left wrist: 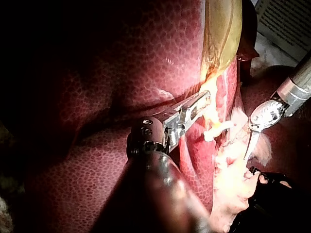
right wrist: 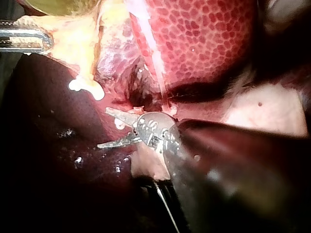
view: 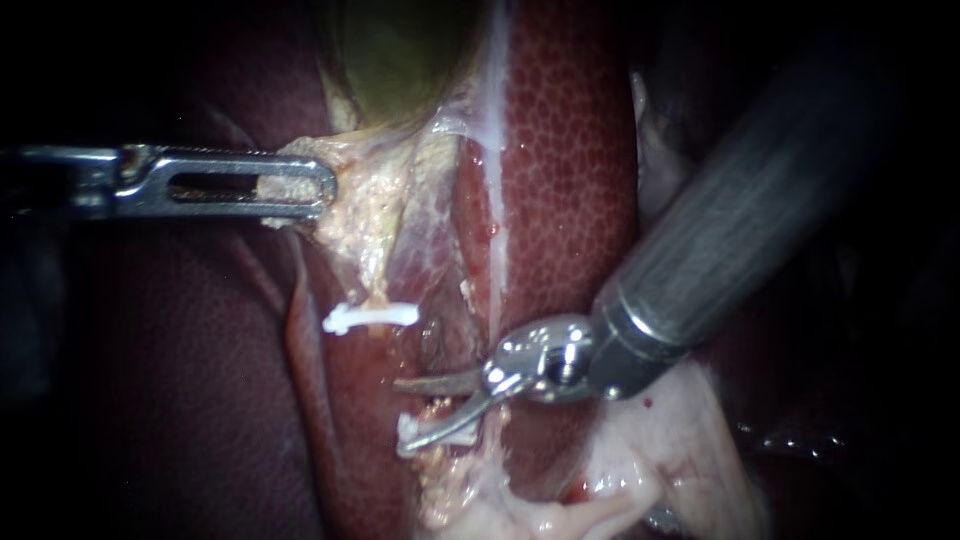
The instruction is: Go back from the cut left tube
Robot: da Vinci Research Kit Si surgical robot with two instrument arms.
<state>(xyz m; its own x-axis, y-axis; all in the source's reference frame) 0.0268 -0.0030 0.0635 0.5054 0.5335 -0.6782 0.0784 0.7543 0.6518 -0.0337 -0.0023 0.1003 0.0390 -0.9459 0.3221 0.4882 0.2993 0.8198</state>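
One stump [view: 432, 462] sits (maybe touching) by right pincer [view: 403, 411].

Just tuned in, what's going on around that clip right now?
My left instrument comes in from the left with its jaws shut on the pale tissue below the gallbladder, holding it up. My right instrument sits lower, its blades open with nothing gripped, just below a white clip. The liver lies alongside. The right instrument has not yet drawn clear.
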